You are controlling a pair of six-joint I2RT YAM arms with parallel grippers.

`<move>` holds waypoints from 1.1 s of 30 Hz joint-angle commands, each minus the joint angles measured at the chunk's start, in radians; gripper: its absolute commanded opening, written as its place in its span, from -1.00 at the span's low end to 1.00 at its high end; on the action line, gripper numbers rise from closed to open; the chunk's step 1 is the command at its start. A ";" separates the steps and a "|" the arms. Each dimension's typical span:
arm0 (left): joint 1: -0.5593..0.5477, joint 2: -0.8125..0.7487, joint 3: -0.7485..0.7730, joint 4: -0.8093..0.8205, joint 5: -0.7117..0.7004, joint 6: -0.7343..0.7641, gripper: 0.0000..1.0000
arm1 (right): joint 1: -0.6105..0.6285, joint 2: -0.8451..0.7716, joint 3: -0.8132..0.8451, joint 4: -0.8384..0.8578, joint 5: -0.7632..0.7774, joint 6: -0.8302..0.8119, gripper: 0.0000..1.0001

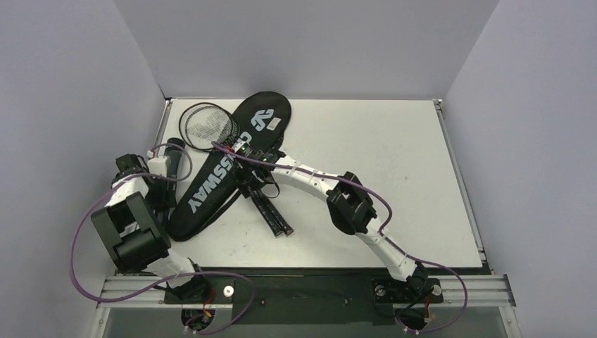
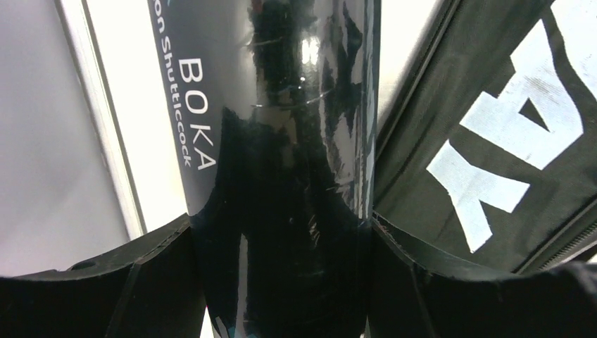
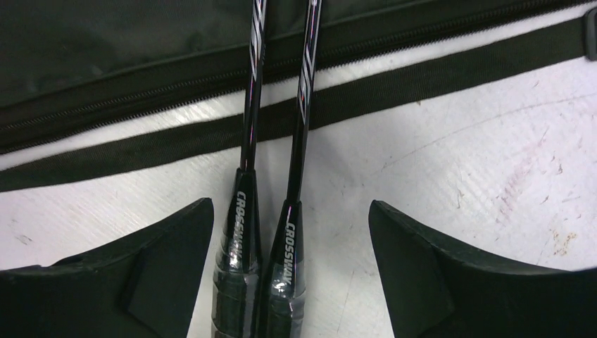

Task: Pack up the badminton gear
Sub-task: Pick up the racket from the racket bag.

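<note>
Black fingers (image 2: 162, 282) of the left claw (image 2: 280, 225) fill the bottom of its wrist view, pressed against both sides of a glossy black tube (image 2: 281, 141) printed "BOKA" and "Shuttlecock", so this claw is clamped on the tube. Just right of the tube lies the black racket bag (image 2: 507, 141) with large white lettering. From above, the left claw (image 1: 167, 169) sits at the table's (image 1: 387, 176) far left edge, and the tube (image 1: 176, 146) runs alongside the bag's (image 1: 204, 190) left flank; whether the tube rests on the table or is raised cannot be told. The right claw (image 3: 288, 208) stands apart, its two fingers either side of the rackets' (image 3: 260, 282) wrapped grips with a clear gap on each side, touching neither. Both grips lie side by side on the white table (image 3: 493, 176), each marked "CROSSWAY", and their thin shafts run away across a black strap (image 3: 422, 74) and over the bag's (image 3: 105, 42) zipped edge. In the overhead view the rackets (image 1: 210, 127) lie slantwise across the bag's middle, heads beside its wide upper end and grips on the table near its narrow end, with the right claw (image 1: 243, 151) over the shafts.
</note>
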State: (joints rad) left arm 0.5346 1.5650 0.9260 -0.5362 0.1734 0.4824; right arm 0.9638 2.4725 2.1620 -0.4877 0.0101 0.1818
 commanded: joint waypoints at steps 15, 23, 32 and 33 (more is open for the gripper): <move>-0.095 -0.004 -0.057 0.097 -0.098 0.113 -0.40 | -0.034 0.035 -0.072 0.024 0.048 0.128 -0.22; -0.116 -0.022 -0.071 0.114 -0.114 0.110 0.03 | -0.138 -0.189 -0.486 0.097 0.098 0.229 -0.94; -0.123 -0.073 -0.016 0.037 -0.074 0.097 0.70 | -0.206 -0.458 -0.935 0.211 0.220 0.331 -1.00; -0.123 -0.085 -0.008 0.016 -0.069 0.096 0.70 | -0.213 -0.490 -0.981 0.211 0.233 0.354 -1.00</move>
State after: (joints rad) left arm 0.4183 1.5455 0.8654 -0.4599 0.0692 0.5838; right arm 0.7731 2.0254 1.3415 -0.1612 0.1204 0.4339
